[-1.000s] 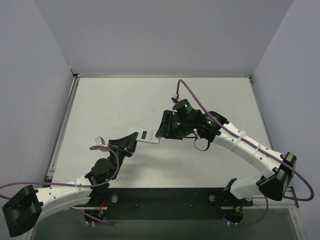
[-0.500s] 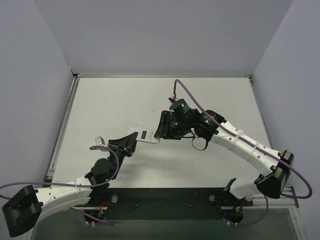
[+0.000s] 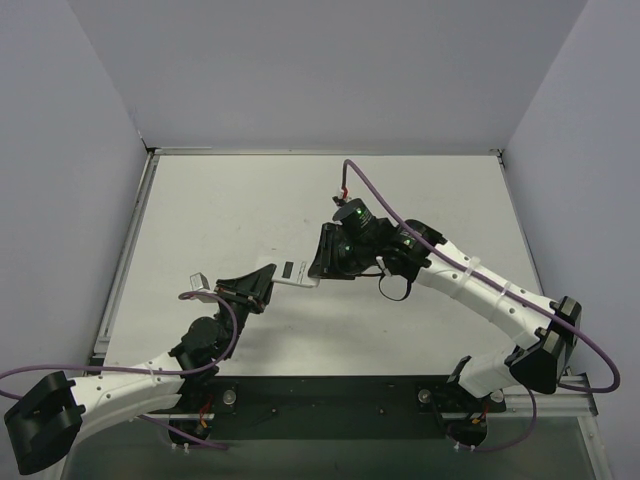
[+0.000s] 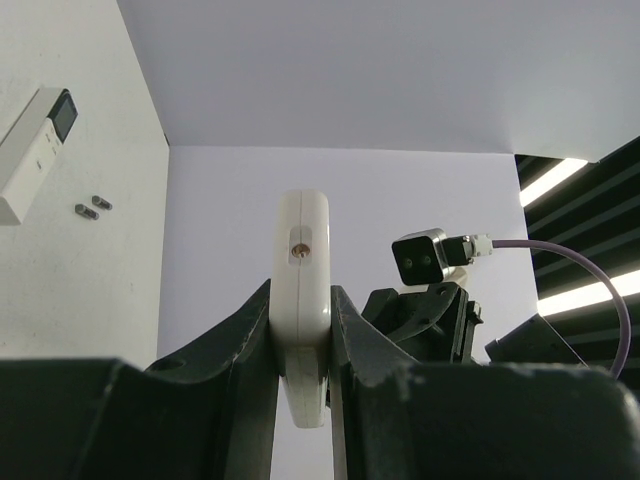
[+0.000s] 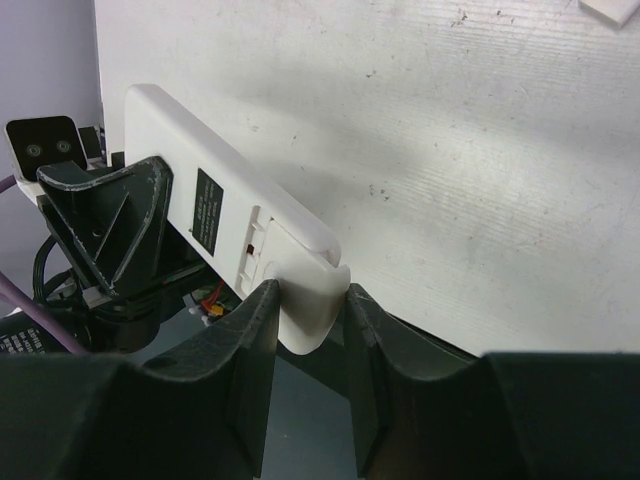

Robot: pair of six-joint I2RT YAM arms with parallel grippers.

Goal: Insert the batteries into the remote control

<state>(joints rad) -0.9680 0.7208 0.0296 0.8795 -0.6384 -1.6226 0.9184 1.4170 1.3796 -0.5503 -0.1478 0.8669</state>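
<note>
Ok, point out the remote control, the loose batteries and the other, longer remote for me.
remote control (image 5: pixel 210 215): right wrist view, on its dark label.
batteries (image 4: pixel 87 211): left wrist view, on the left one of the pair.
longer remote (image 4: pixel 32 155): left wrist view, middle of its white body.

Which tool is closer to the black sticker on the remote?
Left. The left tool clamps the remote control right beside the sticker; the right tool clamps its far end.
</note>
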